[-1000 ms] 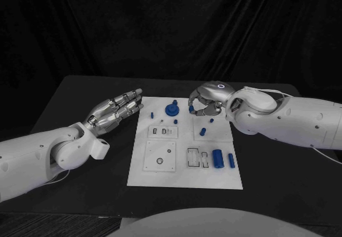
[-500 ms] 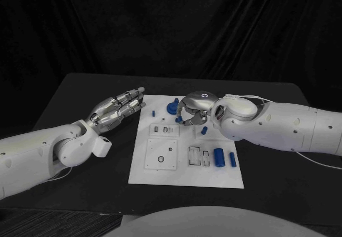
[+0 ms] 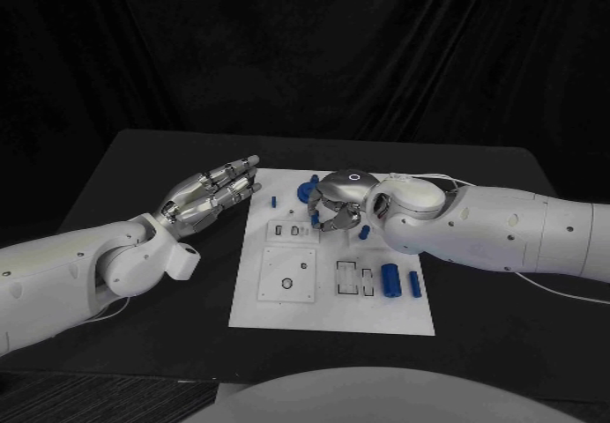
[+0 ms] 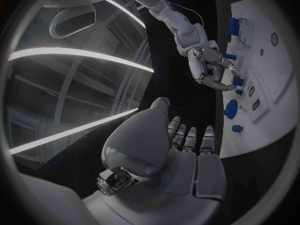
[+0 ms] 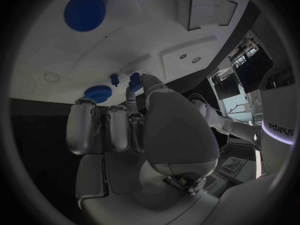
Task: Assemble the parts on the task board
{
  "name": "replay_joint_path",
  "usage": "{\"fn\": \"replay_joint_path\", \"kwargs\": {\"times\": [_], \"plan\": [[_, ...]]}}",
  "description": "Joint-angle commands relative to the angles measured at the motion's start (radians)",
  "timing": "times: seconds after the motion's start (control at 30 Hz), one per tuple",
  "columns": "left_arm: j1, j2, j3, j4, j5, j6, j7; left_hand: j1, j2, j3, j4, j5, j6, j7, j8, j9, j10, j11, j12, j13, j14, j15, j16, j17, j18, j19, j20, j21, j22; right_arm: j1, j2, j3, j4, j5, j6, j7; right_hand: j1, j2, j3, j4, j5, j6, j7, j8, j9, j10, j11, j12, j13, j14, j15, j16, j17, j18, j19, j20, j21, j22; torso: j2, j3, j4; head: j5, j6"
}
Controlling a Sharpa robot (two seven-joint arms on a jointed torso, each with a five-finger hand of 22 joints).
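The right robot hand [image 3: 333, 210] hangs over the far half of the white task board [image 3: 333, 313] on the black table [image 3: 152, 159], fingers curled round a small blue peg [image 5: 134, 80], apparently pinching it. It looks mid-placement; next, line the peg up over its hole. The left robot hand [image 3: 210, 196] waits beside the board, open-fingered and empty.

A lab (black drapes [image 3: 305, 62], a black table [image 3: 152, 291])
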Motion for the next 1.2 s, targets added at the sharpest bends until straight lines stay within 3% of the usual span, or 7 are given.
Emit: {"fn": "replay_joint_path", "kwargs": {"times": [0.03,0.53,0.7,0.9,1.0,1.2], "plan": [[0.0,0.003,0.001,0.005,0.001,0.013,0.005,0.009,-0.003,0.006,-0.002,0.004,0.002,0.003,0.003,0.001,-0.004,0.005,0.002,-0.001,-0.001,0.006,0.003,0.001,0.019,-0.002,0.007,0.005,0.001,-0.003,0.005,0.001,-0.002,-0.006,0.027,-0.021,-0.009,0.007,0.0,-0.007,-0.008,0.001,0.009,0.003,0.007,0.105,0.01,0.004,0.263,0.06,0.007,-0.007,0.003,0.011,-0.001,0.009,-0.003,0.141,0.001,0.0001,-0.0002,-0.001,0.001],[0.0,0.007,0.001,0.003,0.001,0.016,0.003,0.011,-0.004,0.008,-0.005,0.008,0.004,0.005,0.004,0.001,-0.004,0.005,0.002,-0.001,-0.001,0.005,0.003,0.001,0.019,-0.002,0.007,0.005,0.001,-0.005,0.017,0.001,-0.006,-0.006,0.052,-0.029,-0.026,0.006,-0.002,-0.009,-0.025,-0.015,0.016,-0.007,0.005,0.105,0.016,0.004,0.263,0.059,0.013,-0.01,-0.004,0.013,-0.002,0.016,-0.01,0.139,0.0,-0.0014,-0.0002,0.001,-0.001],[0.0,0.009,0.001,0.005,0.001,0.019,0.003,0.012,-0.004,0.009,-0.006,0.009,0.003,0.005,0.003,0.001,-0.004,0.005,0.001,-0.001,-0.001,0.005,0.003,0.001,0.019,-0.002,0.007,0.005,0.001,-0.006,0.021,0.001,-0.009,-0.006,0.059,-0.028,-0.045,0.002,-0.009,-0.012,-0.073,-0.044,0.022,-0.024,0.001,0.105,0.019,0.004,0.263,0.059,0.017,-0.013,-0.009,0.014,-0.001,0.022,-0.015,0.138,-0.001,-0.0008,-0.0005,0.0,-0.002],[0.0,0.011,0.001,0.006,0.001,0.023,0.001,0.012,-0.004,0.01,-0.007,0.01,0.001,0.005,0.003,0.001,-0.004,0.005,0.0,-0.001,-0.001,0.005,0.003,0.001,0.019,-0.002,0.007,0.005,0.001,-0.007,0.024,0.001,-0.014,-0.006,0.07,-0.031,-0.05,-0.001,-0.009,-0.018,-0.087,-0.07,0.027,-0.04,-0.007,0.105,0.019,0.004,0.263,0.059,0.017,-0.014,-0.012,0.014,-0.001,0.023,-0.018,0.137,-0.001,-0.0001,-0.0002,0.0,-0.003],[0.0,0.012,0.001,0.005,0.001,0.024,0.0,0.012,-0.004,0.011,-0.008,0.01,0.0,0.005,0.002,0.001,-0.005,0.006,0.0,-0.001,-0.001,0.005,0.002,0.001,0.019,-0.002,0.007,0.005,0.001,-0.008,0.025,0.001,-0.015,-0.006,0.074,-0.032,-0.059,-0.002,-0.013,-0.023,-0.13,-0.109,0.032,-0.063,-0.019,0.105,0.015,0.004,0.263,0.059,0.014,-0.013,-0.014,0.015,0.0,0.021,-0.02,0.137,-0.001,0.0004,-0.0007,-0.001,-0.004],[0.0,0.012,0.001,0.004,0.001,0.026,-0.002,0.013,-0.004,0.012,-0.009,0.01,-0.004,0.005,0.001,0.0,-0.005,0.006,-0.002,-0.002,-0.001,0.005,0.001,0.001,0.019,-0.003,0.007,0.005,0.001,-0.008,0.027,0.001,-0.017,-0.006,0.08,-0.034,-0.065,-0.005,-0.018,-0.031,-0.171,-0.158,0.033,-0.091,-0.04,0.105,0.013,0.004,0.263,0.058,0.012,-0.013,-0.017,0.014,0.001,0.019,-0.023,0.138,-0.001,0.0003,-0.0002,-0.002,-0.004]]}}
